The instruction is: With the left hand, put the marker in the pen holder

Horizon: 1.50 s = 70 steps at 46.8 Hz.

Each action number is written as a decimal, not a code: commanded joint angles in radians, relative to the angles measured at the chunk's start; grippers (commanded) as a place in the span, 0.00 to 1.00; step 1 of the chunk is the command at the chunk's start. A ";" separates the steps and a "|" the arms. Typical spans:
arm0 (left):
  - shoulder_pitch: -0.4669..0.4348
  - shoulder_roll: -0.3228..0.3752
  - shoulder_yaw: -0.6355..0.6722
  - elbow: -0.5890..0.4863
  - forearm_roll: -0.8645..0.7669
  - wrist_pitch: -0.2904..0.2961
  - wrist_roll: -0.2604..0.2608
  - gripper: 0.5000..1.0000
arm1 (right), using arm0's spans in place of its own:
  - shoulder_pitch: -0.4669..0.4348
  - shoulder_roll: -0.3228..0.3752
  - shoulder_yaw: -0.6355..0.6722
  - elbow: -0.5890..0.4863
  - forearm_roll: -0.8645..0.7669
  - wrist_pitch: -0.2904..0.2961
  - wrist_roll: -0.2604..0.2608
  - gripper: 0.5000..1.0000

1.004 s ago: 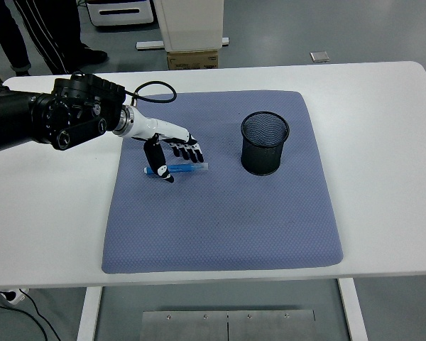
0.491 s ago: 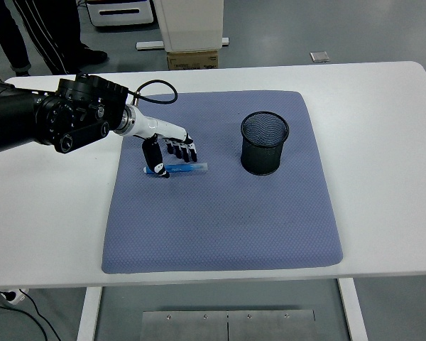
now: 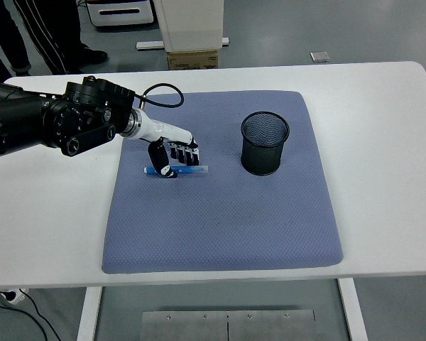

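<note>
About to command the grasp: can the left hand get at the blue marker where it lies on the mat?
Probably yes. The left hand is right over the marker, fingers curling down around it, with nothing between them. The pen holder stands well off to the side.

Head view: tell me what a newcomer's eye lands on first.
The black left arm reaches in from the left, its left hand curled down over a blue marker that lies flat on the blue-grey mat. To the right, apart from the hand, a black mesh pen holder stands upright on the same mat, nothing visible inside. A person's dark-trousered legs show at the top left, behind the white table.
</note>
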 commanded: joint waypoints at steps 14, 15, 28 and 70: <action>-0.001 0.000 0.000 -0.002 0.000 -0.002 -0.002 0.15 | 0.000 0.000 0.000 0.000 0.000 0.001 0.000 1.00; 0.000 0.000 0.000 -0.002 0.000 -0.003 -0.002 0.15 | 0.000 0.000 0.000 0.000 0.000 0.001 0.000 1.00; -0.003 -0.002 -0.008 0.000 -0.002 -0.010 -0.002 0.10 | 0.000 0.000 0.000 0.000 0.000 -0.001 0.000 1.00; -0.023 0.006 -0.054 0.000 -0.046 -0.016 -0.014 0.00 | 0.000 0.000 0.000 0.000 0.000 -0.001 0.000 1.00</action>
